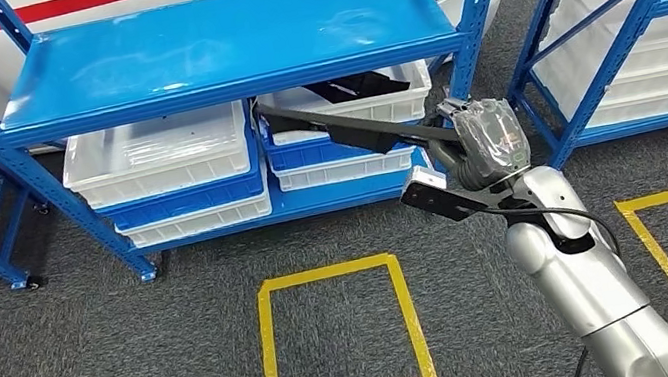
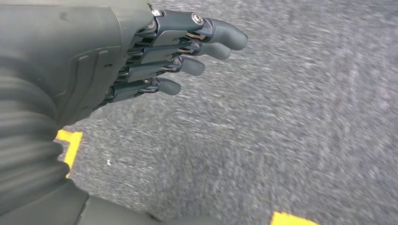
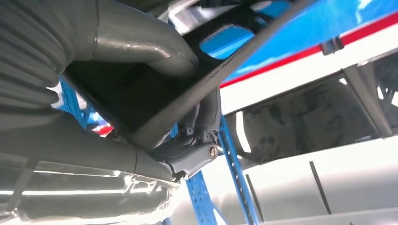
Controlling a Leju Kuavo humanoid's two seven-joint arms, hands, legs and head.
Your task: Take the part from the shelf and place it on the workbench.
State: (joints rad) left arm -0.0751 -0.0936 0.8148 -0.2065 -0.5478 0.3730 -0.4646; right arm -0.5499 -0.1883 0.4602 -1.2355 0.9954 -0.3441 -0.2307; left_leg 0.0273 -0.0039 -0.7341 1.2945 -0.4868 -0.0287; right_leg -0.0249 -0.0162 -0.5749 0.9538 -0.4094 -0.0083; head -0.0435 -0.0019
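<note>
Right hand (image 1: 484,139) grips the long black part (image 1: 351,130), holding it out at the front edge of the blue shelf's (image 1: 217,50) lower tier, above the white bins (image 1: 157,151). Left hand (image 2: 141,56) hangs over grey carpet (image 2: 281,131), fingers (image 2: 206,47) loosely extended, holding nothing.

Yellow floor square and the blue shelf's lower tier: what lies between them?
In the head view, just bare grey carpet between the yellow taped square and the shelf. The right hand, holding the black part, is off to the side.

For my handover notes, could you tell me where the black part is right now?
In the head view, the right hand holds the black part in front of the blue shelf, partly over a white bin.
</note>
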